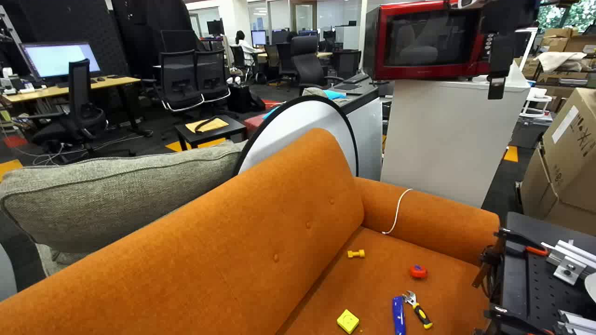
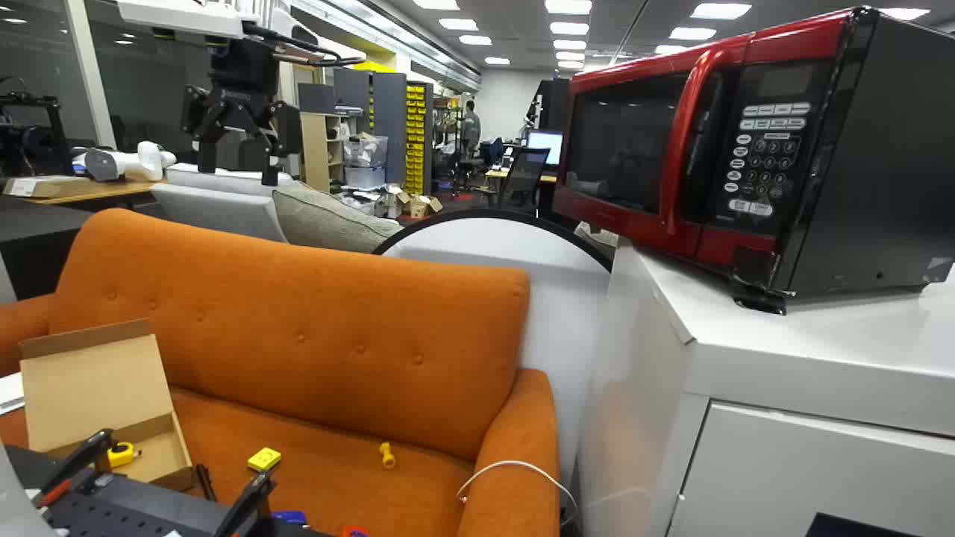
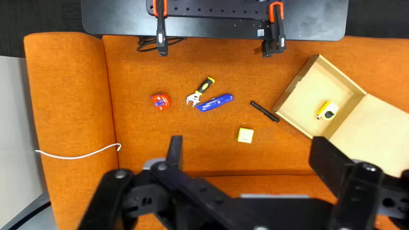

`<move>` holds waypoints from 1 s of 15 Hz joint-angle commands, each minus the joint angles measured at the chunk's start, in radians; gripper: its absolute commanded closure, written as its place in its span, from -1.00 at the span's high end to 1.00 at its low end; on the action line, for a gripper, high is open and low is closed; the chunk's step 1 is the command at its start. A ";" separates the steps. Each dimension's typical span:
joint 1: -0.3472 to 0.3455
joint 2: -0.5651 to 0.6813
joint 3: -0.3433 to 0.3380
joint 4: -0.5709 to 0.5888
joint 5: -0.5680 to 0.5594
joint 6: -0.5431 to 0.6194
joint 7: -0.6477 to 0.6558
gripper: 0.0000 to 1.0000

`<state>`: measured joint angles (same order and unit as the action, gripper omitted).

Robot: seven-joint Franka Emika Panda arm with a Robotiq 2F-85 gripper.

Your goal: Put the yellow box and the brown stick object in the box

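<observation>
The yellow box [image 3: 245, 135], a small bright yellow block, lies on the orange sofa seat; it shows in both exterior views [image 1: 348, 321] [image 2: 264, 459]. The open cardboard box [image 3: 332, 83] stands on the seat at right in the wrist view, also in an exterior view [image 2: 160, 451]. No tan-brown stick shows clearly. A thin dark stick [image 3: 265, 111], about as long as the blue cutter, lies beside the box's corner. My gripper [image 3: 247, 153] is open and empty, high above the seat; in an exterior view its fingers [image 2: 239, 165] are wide apart, above backrest height.
The box holds a yellow-white tape measure [image 3: 328, 110]. A blue cutter [image 3: 215, 102], wrench [image 3: 199, 92], red item [image 3: 161, 101] and yellow dumbbell-shaped piece [image 1: 356, 253] lie on the seat. A black table [image 3: 217, 27] with clamps borders the seat. A red microwave [image 2: 627, 142] stands nearby.
</observation>
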<state>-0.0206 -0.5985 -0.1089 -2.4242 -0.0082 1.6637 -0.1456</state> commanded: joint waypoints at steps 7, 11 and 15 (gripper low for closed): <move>0.007 0.051 0.021 -0.013 0.009 0.090 0.002 1.00; 0.054 0.172 0.071 -0.013 0.032 0.282 0.011 1.00; 0.088 0.333 0.131 -0.005 0.001 0.425 0.042 1.00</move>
<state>0.0671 -0.3526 -0.0043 -2.4498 0.0132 2.0321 -0.1189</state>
